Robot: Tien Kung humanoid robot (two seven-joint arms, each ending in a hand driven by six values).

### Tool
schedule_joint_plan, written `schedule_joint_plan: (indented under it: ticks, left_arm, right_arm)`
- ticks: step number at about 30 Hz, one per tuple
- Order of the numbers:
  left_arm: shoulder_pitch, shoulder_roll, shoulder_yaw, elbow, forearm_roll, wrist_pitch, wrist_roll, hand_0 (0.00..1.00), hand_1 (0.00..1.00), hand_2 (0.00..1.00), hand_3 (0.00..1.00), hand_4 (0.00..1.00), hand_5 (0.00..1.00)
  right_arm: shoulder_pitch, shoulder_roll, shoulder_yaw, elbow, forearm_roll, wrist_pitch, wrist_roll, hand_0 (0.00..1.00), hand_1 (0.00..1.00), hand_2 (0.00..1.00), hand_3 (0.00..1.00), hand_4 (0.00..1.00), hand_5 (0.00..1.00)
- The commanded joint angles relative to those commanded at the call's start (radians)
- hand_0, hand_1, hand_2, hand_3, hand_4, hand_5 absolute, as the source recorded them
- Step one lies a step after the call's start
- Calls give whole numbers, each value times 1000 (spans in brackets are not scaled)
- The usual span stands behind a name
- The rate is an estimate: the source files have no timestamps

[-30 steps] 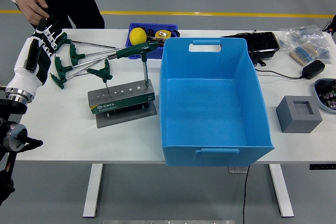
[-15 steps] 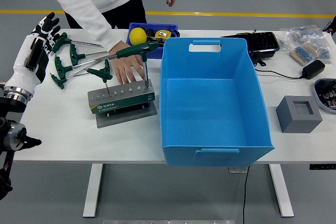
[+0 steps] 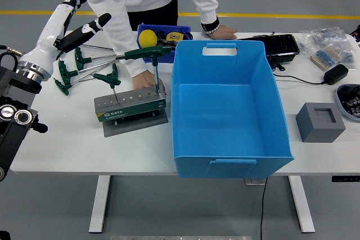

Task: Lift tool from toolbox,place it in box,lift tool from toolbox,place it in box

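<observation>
My left hand [image 3: 79, 12] has swung up and inward since a moment ago, fingers spread, holding nothing, above the loose green T-handle wrenches [image 3: 70, 68]. The person has leaned in further: one hand [image 3: 147, 80] now presses the worktop [image 3: 67, 144] behind the grey toolbox [image 3: 130, 107], the other hand [image 3: 224, 31] rests beyond the blue box [image 3: 228, 111]. Two wrenches stand in the toolbox, the taller tool [image 3: 149, 54] unmoved. Blue box empty. Grey floor, yellow line behind.
</observation>
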Motion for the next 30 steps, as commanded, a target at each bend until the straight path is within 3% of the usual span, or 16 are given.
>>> schedule_joint_plan:
  ticks: [7,13,15,21,24,25,30]
  left_arm:
    - [-121,-12,203,41,297,-89,142,998,998,998,998,998,697]
    - [-180,-19,299,121,363,-110,166,998,998,998,998,998,702]
    - [-192,-27,312,156,370,-100,167,998,998,998,998,998,702]
    - [-200,-73,307,244,351,-15,166,998,998,998,998,998,709]
    - [-211,-88,315,288,371,1,166,998,998,998,998,998,709]
    - [-215,-91,318,299,374,5,166,913,936,990,917,998,719]
    - [-241,-101,337,344,384,11,169,913,936,990,917,998,719]
  right_arm:
    - [1,-1,1,1,5,-4,1,726,699,761,565,794,720]
    - [2,-2,0,2,7,-6,2,726,699,761,565,795,721]
    - [3,-2,2,2,5,-6,0,726,699,761,565,795,721]
    - [6,-3,7,2,-7,-6,-2,726,698,760,563,795,721]
    - [9,-4,13,2,-19,-7,-6,726,698,760,563,795,721]
    - [10,-5,15,2,-21,-7,-7,726,700,760,564,795,719]
    - [15,-8,14,3,-19,-7,-6,726,700,760,564,795,719]
